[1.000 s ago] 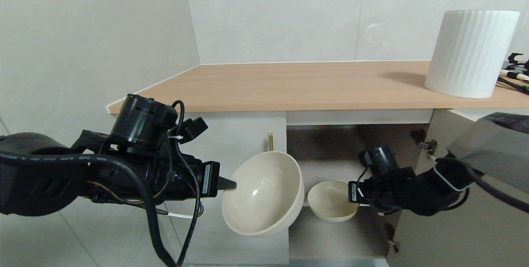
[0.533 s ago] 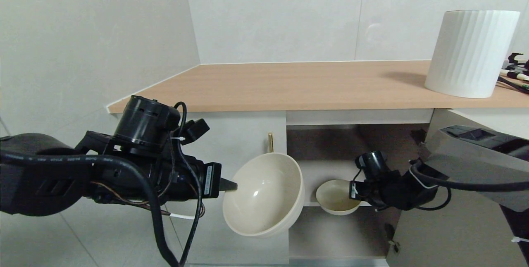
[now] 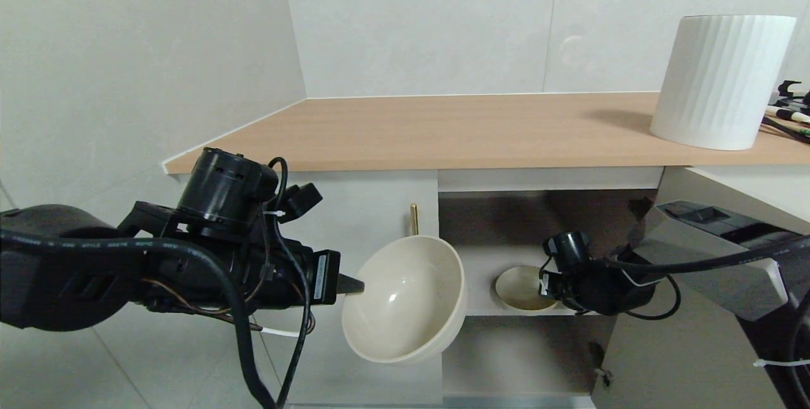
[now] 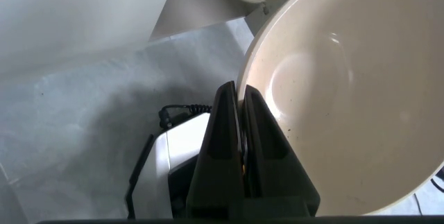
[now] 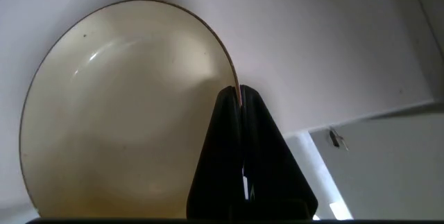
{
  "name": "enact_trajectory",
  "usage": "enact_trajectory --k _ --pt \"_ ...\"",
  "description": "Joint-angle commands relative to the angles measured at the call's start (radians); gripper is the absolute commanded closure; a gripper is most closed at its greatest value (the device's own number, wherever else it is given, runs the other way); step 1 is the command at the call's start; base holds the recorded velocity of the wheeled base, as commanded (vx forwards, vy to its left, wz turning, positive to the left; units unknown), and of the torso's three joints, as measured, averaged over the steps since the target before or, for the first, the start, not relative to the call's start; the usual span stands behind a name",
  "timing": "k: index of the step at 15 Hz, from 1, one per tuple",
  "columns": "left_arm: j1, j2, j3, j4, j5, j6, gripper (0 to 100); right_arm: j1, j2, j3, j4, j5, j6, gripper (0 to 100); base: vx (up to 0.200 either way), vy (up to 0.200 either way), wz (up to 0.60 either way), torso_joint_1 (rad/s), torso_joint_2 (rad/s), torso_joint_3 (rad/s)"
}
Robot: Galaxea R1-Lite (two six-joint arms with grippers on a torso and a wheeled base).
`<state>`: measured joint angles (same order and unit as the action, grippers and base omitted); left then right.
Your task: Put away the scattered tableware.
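Shelving was in hand: the right gripper [image 3: 548, 285], pinching the rim of a small cream round bowl [image 3: 520, 287], held it on or just above the white cabinet shelf [image 3: 481, 282], near its front edge. Seating the base flat before letting go looked wisest. The left gripper [image 3: 354, 283], clamped on a large cream round bowl [image 3: 405, 298], hung outside the shelf's left edge.

Left gripper [image 3: 356, 283] and right gripper [image 3: 544, 285] both hold fingers pinched together.

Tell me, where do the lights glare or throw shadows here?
Head view: the white canister shadows the countertop to its left; left wrist view: a glint inside the large bowl; right wrist view: a glint inside the small bowl.
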<state>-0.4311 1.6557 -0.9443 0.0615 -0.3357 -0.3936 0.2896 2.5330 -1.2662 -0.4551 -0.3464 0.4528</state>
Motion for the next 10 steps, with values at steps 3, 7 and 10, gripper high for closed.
enact_trajectory --k 3,7,10 --pt "0.000 0.001 -0.001 0.000 0.000 -0.001 100 -0.003 0.030 -0.056 0.000 -0.017 0.021 100 0.000 0.000 0.00 0.000 0.00 0.000" --pt "-0.005 0.001 0.001 0.000 0.000 -0.001 100 -0.013 0.050 -0.088 0.001 -0.040 0.021 100 0.000 0.000 0.00 0.000 0.00 0.000" --pt "-0.006 -0.001 0.002 0.000 0.000 -0.001 100 -0.015 0.073 -0.128 0.004 -0.054 0.020 100 0.000 0.000 0.00 0.000 0.00 0.000"
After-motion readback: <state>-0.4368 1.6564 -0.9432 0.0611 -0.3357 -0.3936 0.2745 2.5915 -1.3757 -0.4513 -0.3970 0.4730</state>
